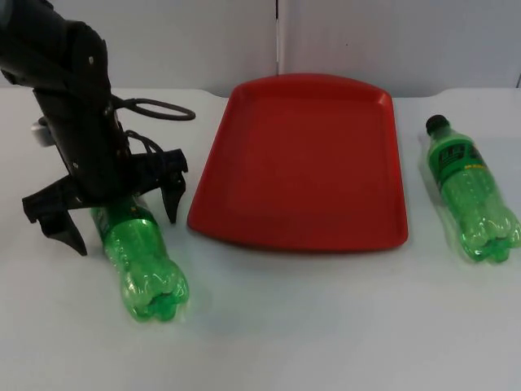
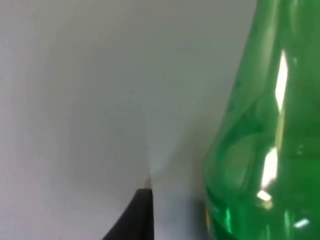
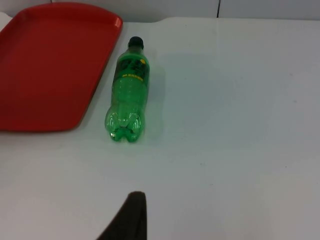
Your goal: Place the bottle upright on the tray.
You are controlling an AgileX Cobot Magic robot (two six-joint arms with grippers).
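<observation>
Left claw [image 1: 114, 212] straddles lying bottle [image 1: 142, 261] beside tray [image 1: 301, 228].

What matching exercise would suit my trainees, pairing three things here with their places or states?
Things:
1. green plastic bottle by the left arm
2. green plastic bottle with black cap
3. flat red plastic tray

Places or states:
A. lying alone on the table's right side
B. bare, mid-table
C. lying between the left tool's spread fingers

Pairs: 1-C, 2-A, 3-B
</observation>
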